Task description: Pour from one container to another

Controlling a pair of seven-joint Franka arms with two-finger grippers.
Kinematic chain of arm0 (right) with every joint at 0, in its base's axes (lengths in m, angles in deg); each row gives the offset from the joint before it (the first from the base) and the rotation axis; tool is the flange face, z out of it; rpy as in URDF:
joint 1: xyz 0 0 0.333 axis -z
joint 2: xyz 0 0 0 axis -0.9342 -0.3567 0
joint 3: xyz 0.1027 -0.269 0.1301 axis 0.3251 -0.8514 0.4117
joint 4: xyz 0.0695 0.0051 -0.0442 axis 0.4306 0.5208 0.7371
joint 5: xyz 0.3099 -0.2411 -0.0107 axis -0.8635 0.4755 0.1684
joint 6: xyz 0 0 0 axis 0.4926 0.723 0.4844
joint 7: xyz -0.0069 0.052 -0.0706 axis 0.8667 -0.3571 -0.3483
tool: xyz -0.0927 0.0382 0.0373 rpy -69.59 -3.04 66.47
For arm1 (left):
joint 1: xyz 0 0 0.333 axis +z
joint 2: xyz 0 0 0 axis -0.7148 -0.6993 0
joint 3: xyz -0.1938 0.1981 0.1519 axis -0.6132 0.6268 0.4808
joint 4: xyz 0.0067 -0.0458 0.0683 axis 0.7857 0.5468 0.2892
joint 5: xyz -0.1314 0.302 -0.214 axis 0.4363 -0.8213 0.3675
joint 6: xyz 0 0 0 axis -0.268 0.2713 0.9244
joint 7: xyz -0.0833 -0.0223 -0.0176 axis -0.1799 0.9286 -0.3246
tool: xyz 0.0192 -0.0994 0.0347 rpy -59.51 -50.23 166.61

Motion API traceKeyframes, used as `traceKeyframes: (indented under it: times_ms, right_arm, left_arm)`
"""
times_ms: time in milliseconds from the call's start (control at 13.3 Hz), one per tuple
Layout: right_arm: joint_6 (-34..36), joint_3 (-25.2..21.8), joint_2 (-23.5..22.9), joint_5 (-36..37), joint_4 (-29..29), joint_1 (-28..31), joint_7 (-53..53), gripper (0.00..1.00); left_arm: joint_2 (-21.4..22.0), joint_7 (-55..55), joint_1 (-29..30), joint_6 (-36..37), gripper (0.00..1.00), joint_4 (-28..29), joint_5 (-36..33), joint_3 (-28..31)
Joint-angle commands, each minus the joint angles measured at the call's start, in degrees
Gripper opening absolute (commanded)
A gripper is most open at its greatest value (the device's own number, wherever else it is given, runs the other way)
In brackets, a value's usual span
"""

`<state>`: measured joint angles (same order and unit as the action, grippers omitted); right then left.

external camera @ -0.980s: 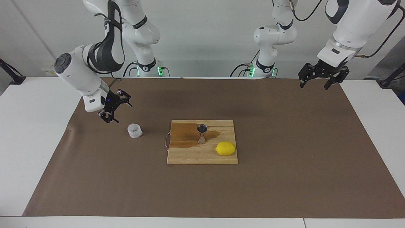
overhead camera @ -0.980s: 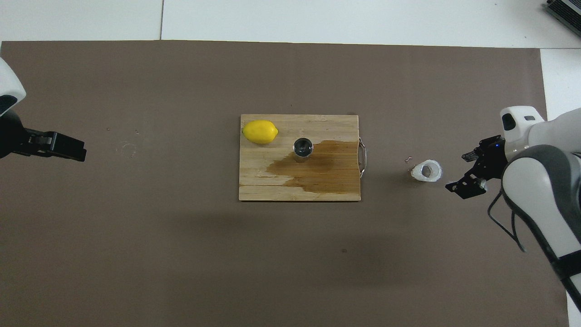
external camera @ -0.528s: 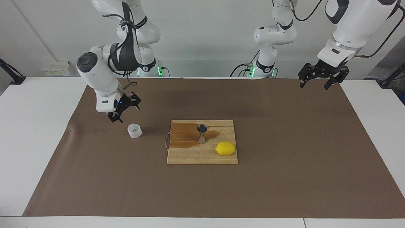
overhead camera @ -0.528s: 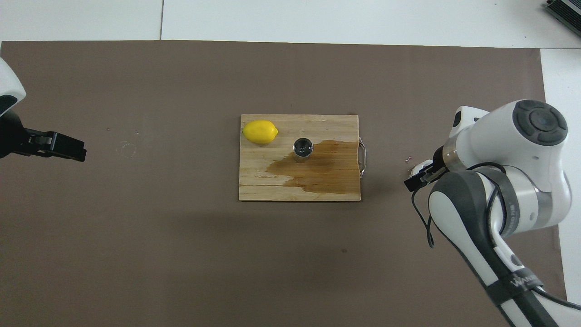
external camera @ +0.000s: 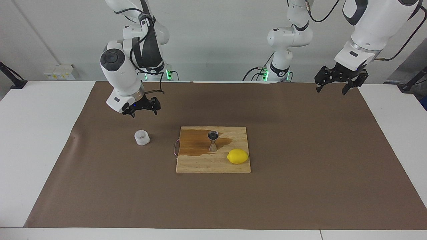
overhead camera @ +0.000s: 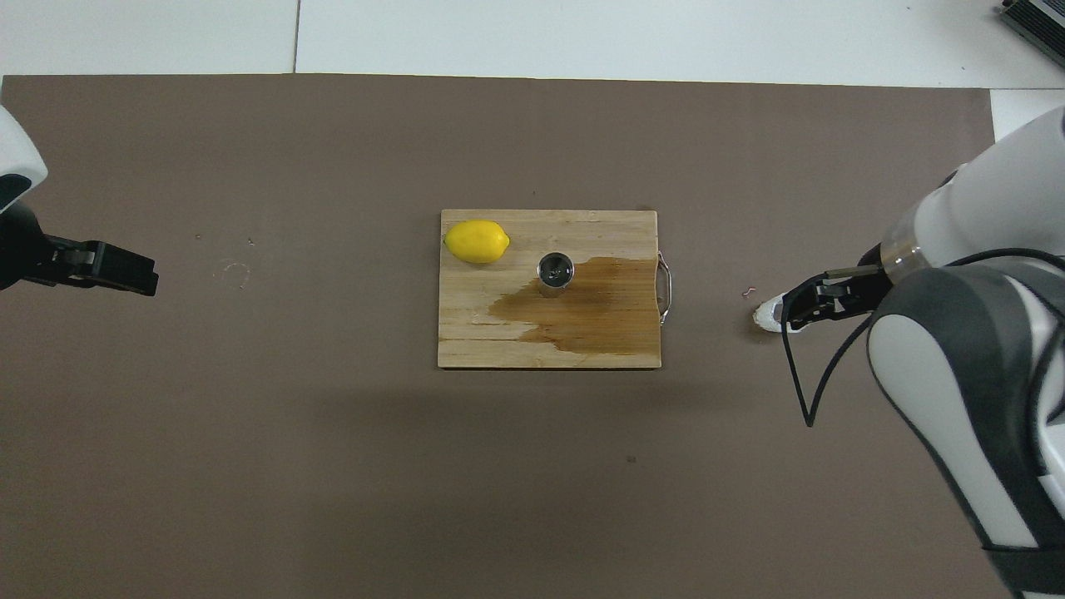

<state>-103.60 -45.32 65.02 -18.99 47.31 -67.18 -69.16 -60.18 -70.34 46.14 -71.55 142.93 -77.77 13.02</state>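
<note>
The tiny whitish crinkly cup (external camera: 142,137) stands on the brown mat toward the right arm's end, apart from the board. My right gripper (external camera: 144,112) hangs open and empty in the air above it, not touching; from overhead this right gripper (overhead camera: 805,306) covers most of the cup (overhead camera: 765,316). The shiny steel jigger (external camera: 212,141) stands upright on the wooden cutting board (external camera: 213,165), at the edge of a dark wet stain (overhead camera: 591,308). My left gripper (external camera: 331,89) waits open and empty, raised over the mat's edge at the left arm's end.
A yellow lemon (external camera: 237,156) lies on the board beside the jigger (overhead camera: 555,270), toward the left arm's end. The board has a metal handle (overhead camera: 664,287) on its cup-side edge. A tiny bent scrap (overhead camera: 749,291) lies on the mat near the cup.
My right arm swung in from the table's end and rose, carrying its open gripper from beside the cup to above it. The cup, jigger and left arm stayed put.
</note>
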Motion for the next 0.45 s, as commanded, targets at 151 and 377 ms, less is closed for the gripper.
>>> traceKeyframes:
  times_ms: [151, 377]
  right_arm:
    - [3.17, -0.14, 5.33, -0.77, -5.48, 1.5, -0.52, 1.0]
    - [5.9, -1.28, 5.77, -2.7, -6.11, 3.0, 0.09, 1.0]
  left_arm:
    - [1.38, -0.62, 0.72, 0.53, 1.0, 1.11, 0.84, -0.18]
    - [1.38, -0.62, 0.72, 0.53, 1.0, 1.11, 0.84, -0.18]
